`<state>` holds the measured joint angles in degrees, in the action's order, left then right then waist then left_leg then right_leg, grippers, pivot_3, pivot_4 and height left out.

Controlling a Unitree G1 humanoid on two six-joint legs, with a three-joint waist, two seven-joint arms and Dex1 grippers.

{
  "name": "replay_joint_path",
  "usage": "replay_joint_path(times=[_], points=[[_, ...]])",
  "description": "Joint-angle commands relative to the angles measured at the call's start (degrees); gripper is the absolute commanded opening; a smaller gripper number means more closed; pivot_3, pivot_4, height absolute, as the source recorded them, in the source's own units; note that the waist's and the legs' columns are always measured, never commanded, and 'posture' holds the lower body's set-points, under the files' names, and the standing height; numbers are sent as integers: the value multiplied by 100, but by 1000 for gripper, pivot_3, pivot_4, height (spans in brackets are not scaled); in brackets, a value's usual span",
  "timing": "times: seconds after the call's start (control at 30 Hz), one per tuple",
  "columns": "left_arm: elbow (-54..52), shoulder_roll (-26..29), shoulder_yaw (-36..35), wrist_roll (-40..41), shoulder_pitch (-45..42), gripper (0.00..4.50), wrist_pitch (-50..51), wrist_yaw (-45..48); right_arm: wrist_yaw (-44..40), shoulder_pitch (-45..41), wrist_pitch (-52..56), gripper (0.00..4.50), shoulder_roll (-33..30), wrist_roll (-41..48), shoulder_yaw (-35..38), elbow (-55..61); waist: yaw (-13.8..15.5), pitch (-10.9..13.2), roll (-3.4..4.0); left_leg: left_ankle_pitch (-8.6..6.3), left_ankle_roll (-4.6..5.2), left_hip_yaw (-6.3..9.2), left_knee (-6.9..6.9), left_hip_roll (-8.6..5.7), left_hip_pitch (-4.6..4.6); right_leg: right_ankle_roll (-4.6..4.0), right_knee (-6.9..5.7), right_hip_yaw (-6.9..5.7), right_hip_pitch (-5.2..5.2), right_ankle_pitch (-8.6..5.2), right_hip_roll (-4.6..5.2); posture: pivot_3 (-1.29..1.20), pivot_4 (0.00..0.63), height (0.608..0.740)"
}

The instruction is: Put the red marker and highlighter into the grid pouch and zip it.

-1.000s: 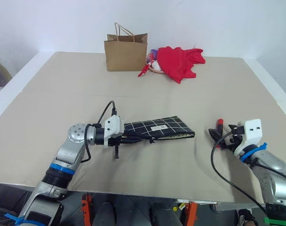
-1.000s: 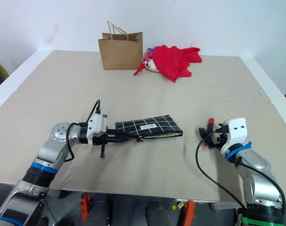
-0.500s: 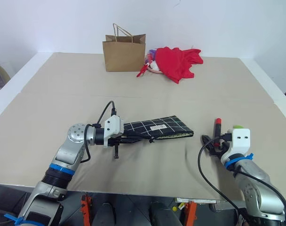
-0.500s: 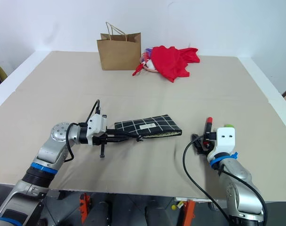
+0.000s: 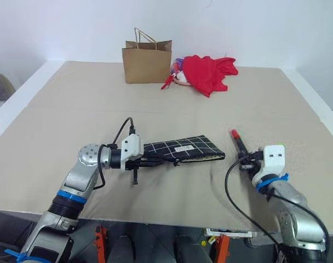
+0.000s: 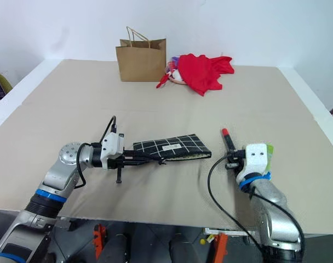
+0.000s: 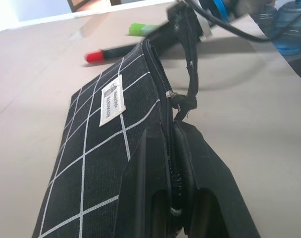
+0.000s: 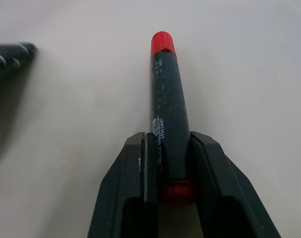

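You had the right gripper (image 8: 165, 148) pinching the red marker (image 8: 166, 106) near its rear end, so the barrel projected straight ahead of the jaws, presumably for feeding it tip-first into an opening. The left gripper (image 7: 173, 163) was pressed together on the grid pouch (image 5: 183, 148) at its zipper edge, apparently to steady the mouth. The highlighter (image 7: 140, 29) lay just beside the right gripper, partly hidden by the wrist.
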<state>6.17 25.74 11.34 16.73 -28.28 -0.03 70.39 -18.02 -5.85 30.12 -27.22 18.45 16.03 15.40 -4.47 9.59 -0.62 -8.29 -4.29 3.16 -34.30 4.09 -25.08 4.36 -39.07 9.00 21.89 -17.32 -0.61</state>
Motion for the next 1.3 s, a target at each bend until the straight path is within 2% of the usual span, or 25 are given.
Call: replay_joint_path(times=[0.03, 0.13, 0.23, 0.3, 0.43, 0.97, 1.3], points=[[-61, 61, -83, 85, -66, 0, -47, 91, -1275, -506, -564, 657, -636, 641, 379, 127, -8, 1, 1, 0, 0, 1, 2, 0, 0, 7, 0, 0, 0, 2, -1, 0, 150, 739], [-71, 80, -86, 164, -78, 0, 53, 194, -2716, -623, -740, 657, -1316, 1285, 468, 176, 2, 3, 0, -2, 2, 7, 21, 0, 1, 23, 0, -8, 1, 0, -2, 0, 150, 739], [-105, 90, -104, 233, -110, 0, 165, 262, -4323, -232, -874, 657, -2117, 1653, 315, 377, 41, 4, 0, -13, 18, 15, 35, -4, -3, 17, 2, -18, 0, -23, -1, 0, 150, 739], [-128, 104, -118, 303, -147, 0, 267, 322, -5268, 179, -1255, 657, -2673, 1448, 154, 360, 59, 7, -3, -23, 34, 17, 35, -13, -7, 12, 2, -18, -1, -35, 6, 0, 150, 739], [-105, 124, -178, 425, -240, 0, 409, 379, -6266, 532, -2039, 657, -3195, 1096, 36, -12, 59, 13, -4, -32, 47, 17, 27, -20, -7, 15, 4, -18, -4, -41, 13, 0, 150, 739], [-408, 106, -95, 387, -67, 0, 414, 352, -6096, 61, -2049, 657, -3015, 1062, -89, -766, 31, 17, -8, -13, 19, 19, 0, -20, -2, 34, 3, -16, -18, -17, 14, 0, 150, 739], [-637, 14, -15, 391, 1, 0, 482, 237, -5965, -233, -2025, 657, -2923, 858, -475, -849, 33, 17, -7, -13, 19, 19, -1, -21, 0, 34, 2, -15, -19, -16, 14, 0, 150, 739]])
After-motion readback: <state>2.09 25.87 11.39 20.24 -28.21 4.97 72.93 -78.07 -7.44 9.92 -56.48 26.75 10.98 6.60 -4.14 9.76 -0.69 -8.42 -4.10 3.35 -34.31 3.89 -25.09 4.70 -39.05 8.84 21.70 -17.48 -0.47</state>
